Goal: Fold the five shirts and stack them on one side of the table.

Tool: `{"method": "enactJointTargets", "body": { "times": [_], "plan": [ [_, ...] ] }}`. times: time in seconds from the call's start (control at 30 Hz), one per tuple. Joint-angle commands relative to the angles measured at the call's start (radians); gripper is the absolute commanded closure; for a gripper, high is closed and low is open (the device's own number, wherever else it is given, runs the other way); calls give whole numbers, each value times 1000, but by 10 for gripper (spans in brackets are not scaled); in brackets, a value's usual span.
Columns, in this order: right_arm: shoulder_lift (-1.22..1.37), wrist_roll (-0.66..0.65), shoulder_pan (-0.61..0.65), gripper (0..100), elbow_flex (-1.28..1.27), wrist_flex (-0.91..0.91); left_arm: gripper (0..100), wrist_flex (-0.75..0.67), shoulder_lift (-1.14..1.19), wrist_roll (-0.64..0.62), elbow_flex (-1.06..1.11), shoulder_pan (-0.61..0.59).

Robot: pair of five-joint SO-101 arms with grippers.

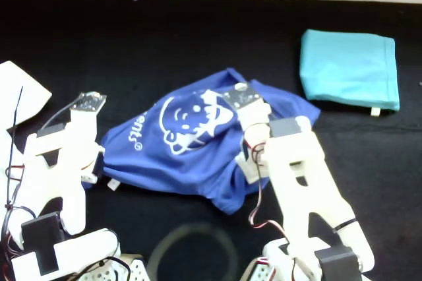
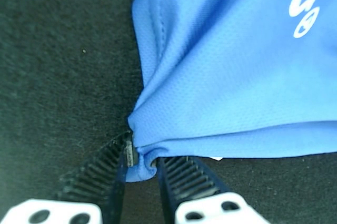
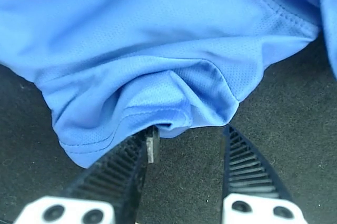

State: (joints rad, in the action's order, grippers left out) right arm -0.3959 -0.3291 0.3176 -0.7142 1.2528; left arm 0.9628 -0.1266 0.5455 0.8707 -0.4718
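Note:
A blue shirt with a white print lies crumpled in the middle of the black table. My left gripper is shut on a bunched corner of the blue shirt at its left end, low over the table; the high view shows that gripper at the shirt's left edge. My right gripper stands open at a folded hem of the blue shirt, the cloth just touching one fingertip; from above it sits over the shirt's right part. A folded teal shirt lies at the back right.
A white object lies at the table's far left edge. Bare black cloth stretches along the back and at the front right. The arms' bases stand at the front edge.

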Motion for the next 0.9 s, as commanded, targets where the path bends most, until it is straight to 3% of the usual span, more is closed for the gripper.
{"method": "enactJointTargets", "body": {
  "times": [0.0, 0.17, 0.53, 0.6, 0.7, 0.87],
  "plan": [
    [-35, -3, 42, 804, -4, -10, 991, -11, 10, -5, 5, 10],
    [-31, -3, 125, 804, -8, -38, 991, -11, 10, -5, 5, 10],
    [151, -2, 130, 806, 25, -82, 991, -11, 10, -5, 5, 10],
    [147, -2, 131, 848, 38, -82, 991, -11, 10, -5, 5, 10],
    [114, -2, 128, 996, 48, -82, 991, -11, 10, -5, 5, 10],
    [-8, 34, 90, 992, 48, -48, 991, -11, 10, -5, 5, 10]
  ]
}}
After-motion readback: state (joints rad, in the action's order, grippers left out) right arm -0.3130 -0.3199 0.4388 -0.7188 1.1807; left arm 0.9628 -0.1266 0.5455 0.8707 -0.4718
